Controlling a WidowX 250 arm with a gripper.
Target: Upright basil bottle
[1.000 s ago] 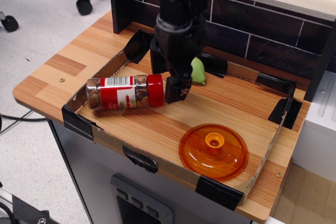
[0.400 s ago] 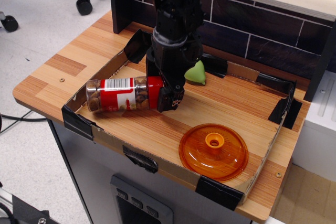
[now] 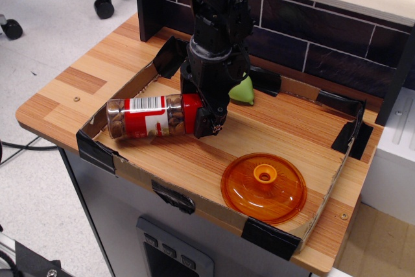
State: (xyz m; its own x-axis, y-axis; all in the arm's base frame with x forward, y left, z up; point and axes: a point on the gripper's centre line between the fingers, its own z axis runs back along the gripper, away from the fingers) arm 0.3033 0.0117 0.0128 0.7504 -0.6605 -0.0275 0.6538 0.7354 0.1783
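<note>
The basil bottle (image 3: 146,116) lies on its side in the left part of a shallow cardboard tray (image 3: 136,170). Its red cap points right and its clear base points left. My black gripper (image 3: 196,113) comes down from above at the cap end. Its jaws stand on either side of the red cap, one finger (image 3: 209,121) in front and the other behind, mostly hidden. The jaws are as far apart as before and look open. I cannot tell whether they touch the cap.
A green pear (image 3: 244,90) sits just behind and right of the gripper, near the tray's back wall. An orange round lid (image 3: 264,187) lies in the tray's front right. A dark tiled wall (image 3: 311,40) rises behind the tray. The wooden tabletop (image 3: 78,82) extends left.
The gripper moved left and down from beside the cap until its jaws straddle it. The bottle has hardly moved. More of the pear shows.
</note>
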